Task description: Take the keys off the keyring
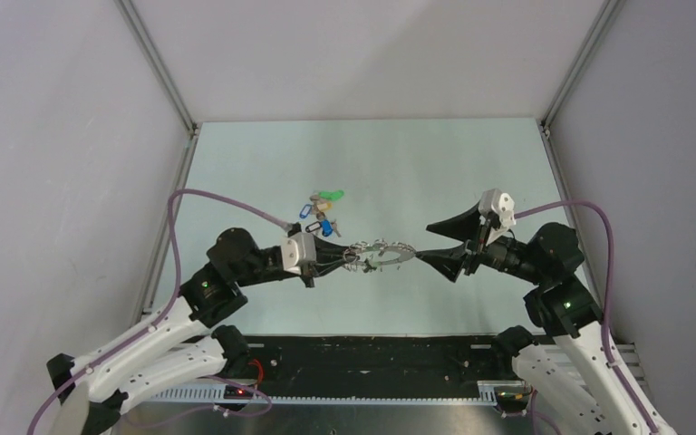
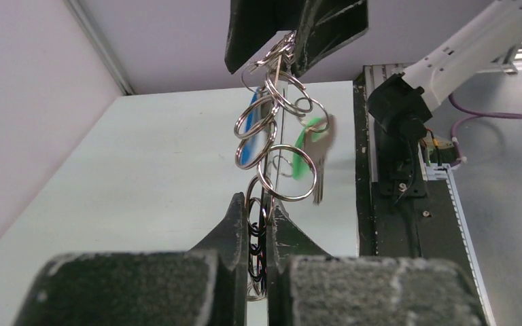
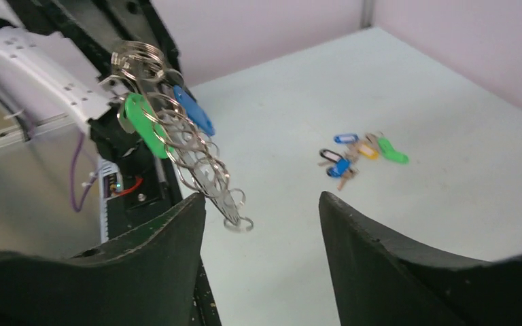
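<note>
Top external shows the keyring (image 1: 381,251) held up off the bench (image 1: 417,172), stretched sideways between the two arms with its long axis running left to right. One end is clamped in the left end effector (image 1: 343,260). The other end points at the right end effector (image 1: 423,241).

From the left wrist cam, the left fingers (image 2: 234,224) are squeezed together on the ring's edge. The ring runs straight away from that camera, a stack of small split rings with the keys (image 2: 321,170) dangling off it, blurry.

The right end effector is spread wide. In the right wrist view the keyring's free tip hangs in the gap between the two black fingers (image 3: 374,244) and neither one is pinching it. A green tag (image 3: 139,125) and a blue tag (image 3: 194,112) sit on the keyring near the end the left arm grips.

A loose heap of coloured-tagged keys (image 1: 322,213) lies flat on the bench just beyond the keyring's left end, near it but apart.
</note>
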Tool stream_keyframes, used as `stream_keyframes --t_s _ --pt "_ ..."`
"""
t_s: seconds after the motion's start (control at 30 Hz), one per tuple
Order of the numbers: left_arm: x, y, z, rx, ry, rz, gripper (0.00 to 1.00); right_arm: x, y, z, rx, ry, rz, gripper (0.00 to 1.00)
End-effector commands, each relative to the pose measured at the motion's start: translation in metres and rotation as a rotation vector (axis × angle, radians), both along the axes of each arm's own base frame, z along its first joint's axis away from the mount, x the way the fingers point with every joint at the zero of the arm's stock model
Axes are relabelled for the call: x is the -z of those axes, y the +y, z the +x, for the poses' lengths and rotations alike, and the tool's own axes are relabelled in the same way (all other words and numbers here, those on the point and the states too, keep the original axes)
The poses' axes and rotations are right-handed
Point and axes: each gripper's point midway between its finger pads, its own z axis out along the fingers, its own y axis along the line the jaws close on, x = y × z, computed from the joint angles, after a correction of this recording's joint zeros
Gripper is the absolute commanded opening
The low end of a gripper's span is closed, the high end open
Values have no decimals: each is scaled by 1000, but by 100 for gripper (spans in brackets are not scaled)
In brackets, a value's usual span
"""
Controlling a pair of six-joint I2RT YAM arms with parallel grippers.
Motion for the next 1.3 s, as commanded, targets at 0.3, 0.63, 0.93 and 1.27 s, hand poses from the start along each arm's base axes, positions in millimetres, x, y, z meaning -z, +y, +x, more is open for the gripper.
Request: stream_keyframes --t_s 0.3,0.63,0.93,1.27 --pt "6 0 -10 64 -74 91 0 -27 49 -42 -298 -354 -5 56" --pt "4 2 -10 56 -83 85 0 6 68 -29 -271 -331 -150 44" --pt "0 7 0 -29 -23 47 36 4 67 -14 -179 -357 -207 0" --pt "-12 26 8 -153 -21 -81 62 -55 33 25 128 -697 -220 0"
